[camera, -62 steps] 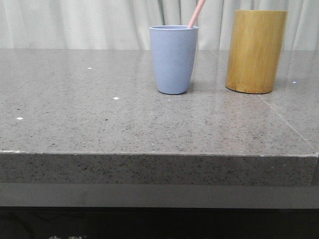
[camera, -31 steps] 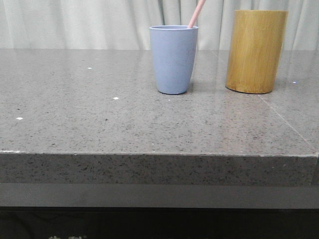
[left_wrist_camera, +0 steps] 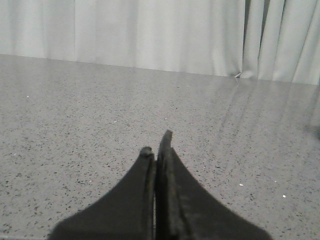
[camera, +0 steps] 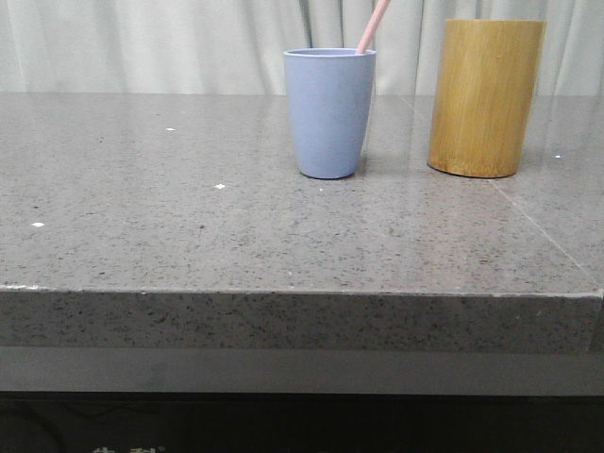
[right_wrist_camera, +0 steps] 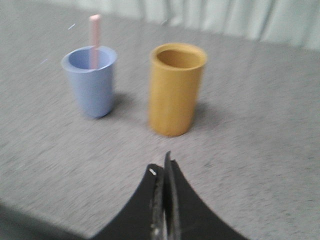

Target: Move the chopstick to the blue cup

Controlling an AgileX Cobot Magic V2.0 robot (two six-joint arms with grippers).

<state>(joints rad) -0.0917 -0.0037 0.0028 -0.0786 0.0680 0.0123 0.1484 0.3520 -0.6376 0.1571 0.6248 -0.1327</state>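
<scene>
Pink chopstick stands in the blue cup, leaning twd the bamboo holder, top end running out past the upper edge of front view. Vs the front views a sec ago and half a sec ago: nothing has shifted, cup, stick, holder all in same spots, no arm over the table. R wrist view confirms it from my side: stick rises out of the cup mouth, resting against the rim, holder just beside, apart from the cup. My R gripper is pressed together, nothing between the fingers, well back from both vessels; pic is a bit blurred. My L gripper also pressed together w/ nothing in it, over bare grey stone table. Reading: transfer looks done, stick settled, scene static. Judgement only: remaining work is parking both arms; no re-grasp needed unless the stick tips the cup, and it looks stable.
</scene>
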